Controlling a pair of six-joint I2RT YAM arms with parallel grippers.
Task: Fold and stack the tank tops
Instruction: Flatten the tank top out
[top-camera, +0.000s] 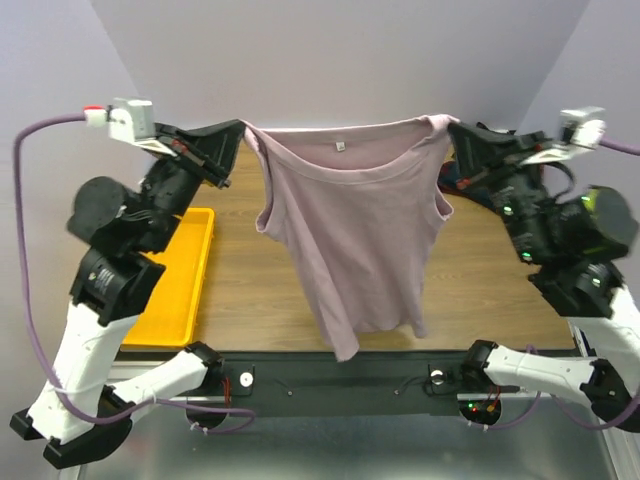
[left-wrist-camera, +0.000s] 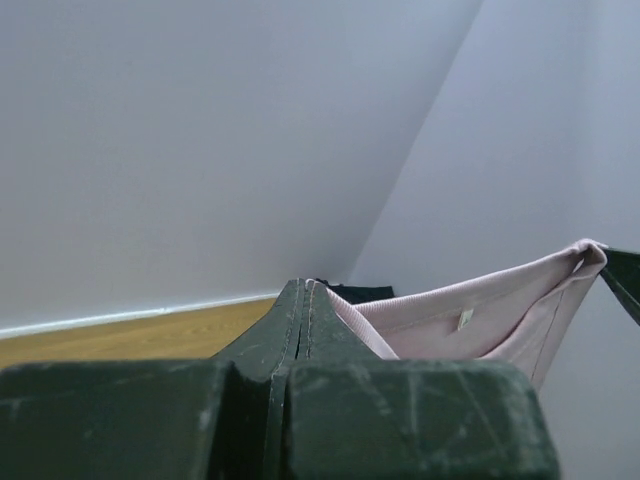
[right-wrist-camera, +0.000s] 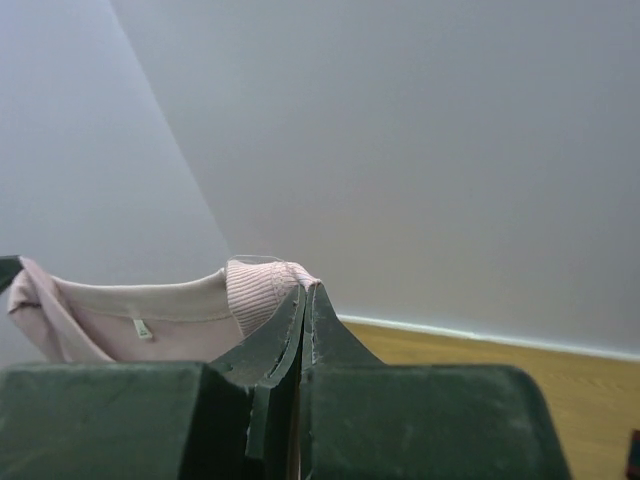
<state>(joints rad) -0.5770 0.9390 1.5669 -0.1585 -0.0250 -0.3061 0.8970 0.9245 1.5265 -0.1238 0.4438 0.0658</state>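
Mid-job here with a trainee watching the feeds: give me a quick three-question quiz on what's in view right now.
1. True or false: the pink tank top is already folded.
2. The yellow tray sits on which side? A) the left arm's B) the right arm's C) dead centre
3. Fill in: the left pincer and the right pincer are each shut on a ____ strap of the top.
Key: 1 false, it hangs spread between the pincers; 2 A; 3 shoulder.
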